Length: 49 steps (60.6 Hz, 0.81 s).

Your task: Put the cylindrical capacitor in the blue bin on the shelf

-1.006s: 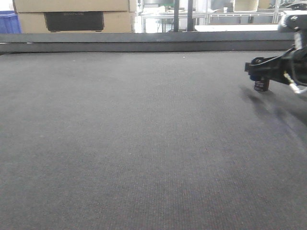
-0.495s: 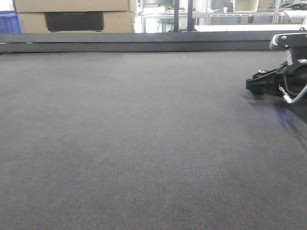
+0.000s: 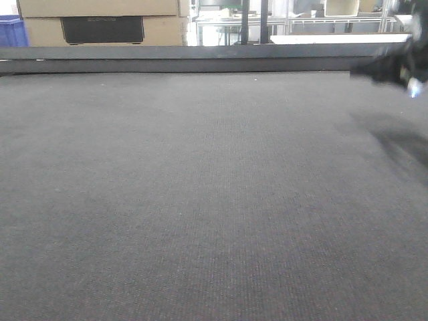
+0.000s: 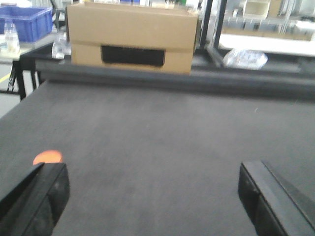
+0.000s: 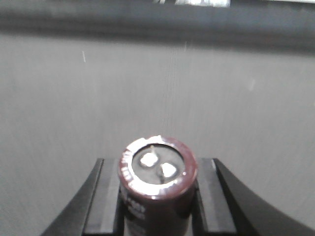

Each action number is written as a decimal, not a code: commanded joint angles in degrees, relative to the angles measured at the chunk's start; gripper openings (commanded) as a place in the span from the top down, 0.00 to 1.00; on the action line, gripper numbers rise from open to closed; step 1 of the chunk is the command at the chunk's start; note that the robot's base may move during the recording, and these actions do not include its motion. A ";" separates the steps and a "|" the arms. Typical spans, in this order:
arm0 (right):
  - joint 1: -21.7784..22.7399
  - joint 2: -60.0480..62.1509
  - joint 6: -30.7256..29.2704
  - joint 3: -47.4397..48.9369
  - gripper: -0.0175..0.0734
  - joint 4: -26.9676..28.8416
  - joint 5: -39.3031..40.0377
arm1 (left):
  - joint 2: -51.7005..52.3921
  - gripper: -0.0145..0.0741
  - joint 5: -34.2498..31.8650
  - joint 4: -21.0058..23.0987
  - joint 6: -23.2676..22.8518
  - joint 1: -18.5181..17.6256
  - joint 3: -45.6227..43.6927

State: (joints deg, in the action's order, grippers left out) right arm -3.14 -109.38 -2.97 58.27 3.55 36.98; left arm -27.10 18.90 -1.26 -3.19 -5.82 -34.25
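Observation:
The cylindrical capacitor [image 5: 157, 184] is a dark brown stub with a silvery top rim and two pale terminals. It stands upright between the black fingers [image 5: 106, 196] of my right gripper [image 5: 157, 164], which is shut on its sides above the dark mat. The front view shows that gripper only as a dark blur [image 3: 391, 67] at the top right edge, and the capacitor cannot be made out there. My left gripper [image 4: 152, 182] hangs wide open over the mat with nothing between its fingers. The shelf and the blue bin are in view at the far left.
A dark grey mat [image 3: 200, 187] covers the table up to a raised back rail [image 3: 200, 57]. Behind the rail sit a cardboard box [image 4: 130, 37], the blue bin [image 4: 27, 22] on the shelf and metal racking [image 3: 301, 23]. An orange spot [image 4: 47, 157] lies by the left finger.
In the front view my right gripper has risen and drawn toward the top right edge, now blurred by motion. The capacitor that stood on the mat below it earlier no longer shows there.

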 commanded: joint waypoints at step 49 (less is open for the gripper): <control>0.06 29.01 -0.09 -4.71 0.87 -0.51 -13.33 | -50.89 0.16 -49.01 3.59 -0.44 16.34 7.22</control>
State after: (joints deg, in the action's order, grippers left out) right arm -3.14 -81.20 -2.97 53.60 3.50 22.86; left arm -72.60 -27.74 2.18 -3.29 10.33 -23.52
